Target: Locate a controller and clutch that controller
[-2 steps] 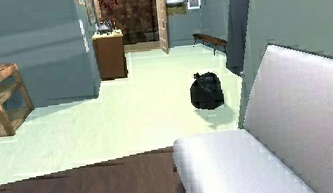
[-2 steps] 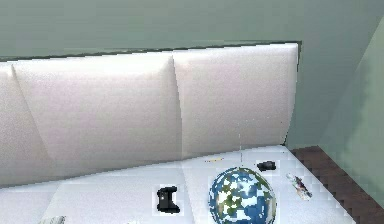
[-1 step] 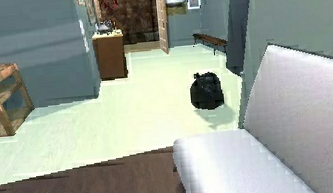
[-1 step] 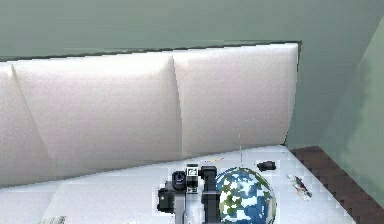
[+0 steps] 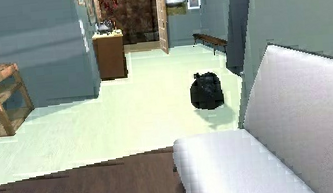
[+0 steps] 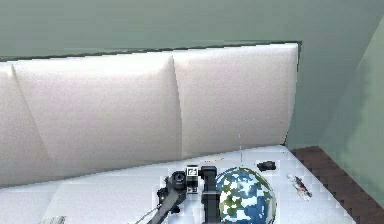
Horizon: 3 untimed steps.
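Two small things lie on the white sofa (image 6: pixel 110 100) seat at the arm side view's right: a dark flat block (image 6: pixel 266 165) and a slim striped bar (image 6: pixel 300 183). Either may be the controller. Left of them sits a blue-green globe (image 6: pixel 245 195), then the end effector (image 6: pixel 172 192). I cannot tell whether it holds anything.

Arm: the arm (image 6: pixel 211 206) is a dark square bar rising from the arm side view's bottom edge, just right of the middle.
Wrist: two white squares (image 6: pixel 193 171) stand at the bar's far end.
Gripper: the gripper (image 6: pixel 168 198) sits left of them, its thin fingers (image 6: pixel 160 210) slanting near and left.
Hold: cannot tell whether it holds anything.
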{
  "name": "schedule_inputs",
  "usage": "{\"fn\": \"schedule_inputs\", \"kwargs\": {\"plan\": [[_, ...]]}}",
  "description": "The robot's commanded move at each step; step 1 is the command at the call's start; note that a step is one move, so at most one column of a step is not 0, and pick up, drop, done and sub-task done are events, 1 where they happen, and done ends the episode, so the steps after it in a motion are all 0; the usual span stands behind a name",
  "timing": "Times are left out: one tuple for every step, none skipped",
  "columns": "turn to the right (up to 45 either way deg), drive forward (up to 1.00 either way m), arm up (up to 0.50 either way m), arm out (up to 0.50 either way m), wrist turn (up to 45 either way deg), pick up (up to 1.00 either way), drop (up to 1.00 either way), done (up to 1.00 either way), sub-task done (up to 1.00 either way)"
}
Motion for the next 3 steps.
{"fn": "schedule_inputs", "kwargs": {"plan": [[0.0,0.00,0.00,0.00,45.0,0.00,0.00,0.00,0.00],[0.0,0.00,0.00,0.00,45.0,0.00,0.00,0.00,0.00],[0.0,0.00,0.00,0.00,21.0,0.00,0.00,0.00,0.00]]}}
